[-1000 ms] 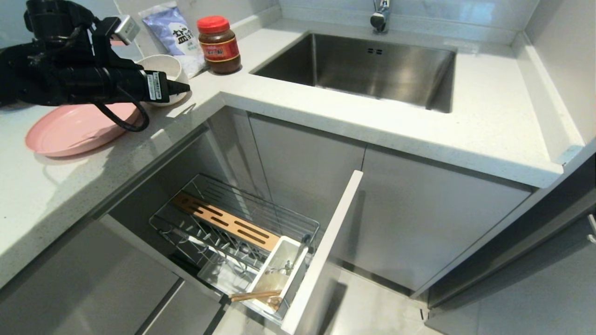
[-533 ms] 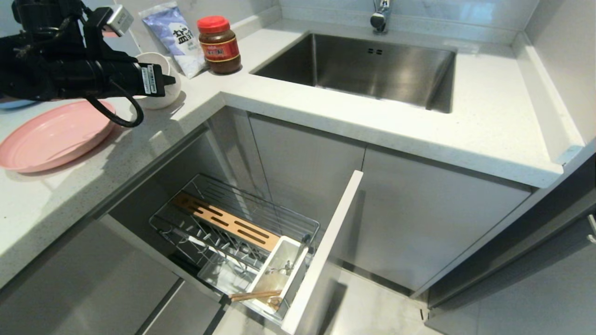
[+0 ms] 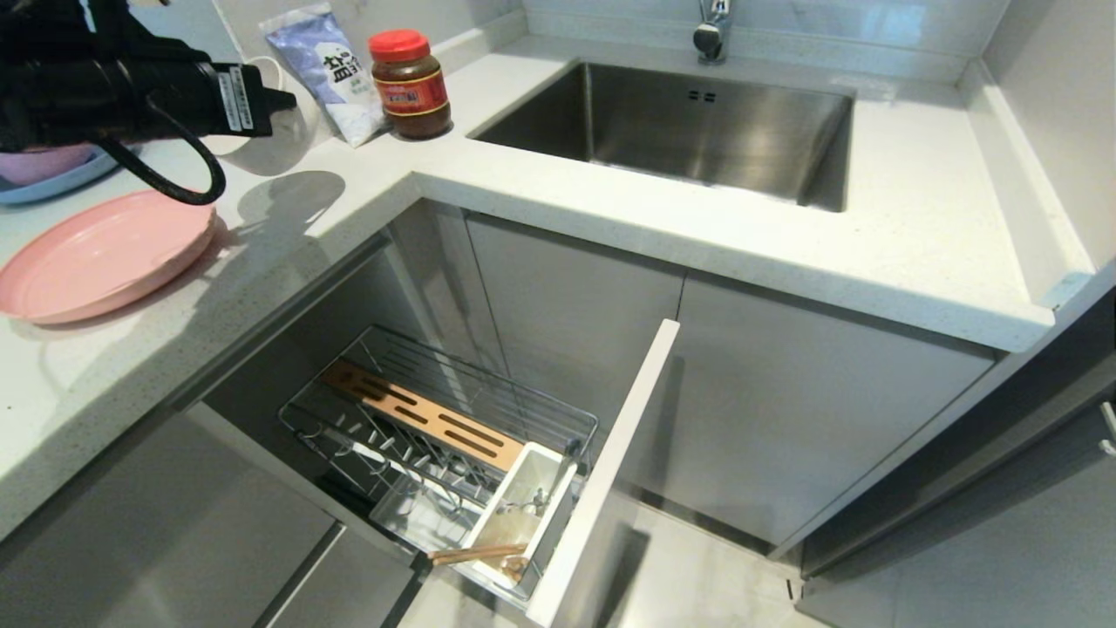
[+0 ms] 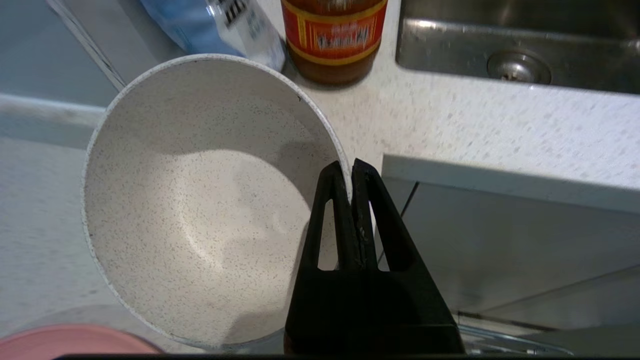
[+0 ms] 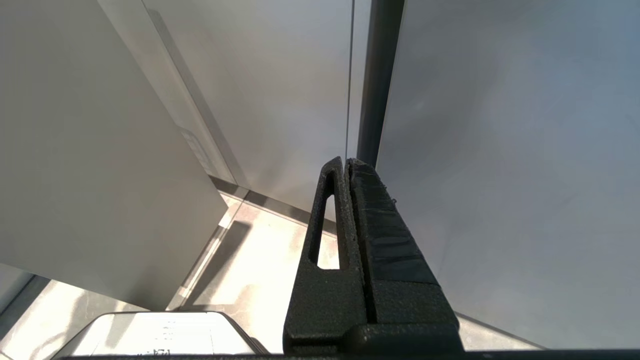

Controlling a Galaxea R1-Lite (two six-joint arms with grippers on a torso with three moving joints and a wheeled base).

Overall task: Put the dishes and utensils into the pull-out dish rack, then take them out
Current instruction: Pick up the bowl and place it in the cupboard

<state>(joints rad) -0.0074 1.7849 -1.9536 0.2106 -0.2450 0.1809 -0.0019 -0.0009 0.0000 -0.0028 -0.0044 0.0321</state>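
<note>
We are clamping our left gripper [image 4: 352, 172] fingers on the speckled cream bowl [image 4: 200, 200] rim, tilted above the bench [image 3: 288, 218] edge

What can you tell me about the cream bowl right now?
The bowl is round, cream-white with fine dark speckles, matte like ceramic or stoneware, and empty. The left claw is shut on its rim, one finger inside and one outside. It is tilted, its opening facing the wrist camera, and seems lifted off the counter, with a shadow beneath it in the head view. Behind it stand a brown jar and a blue packet; neither touches it.
</note>
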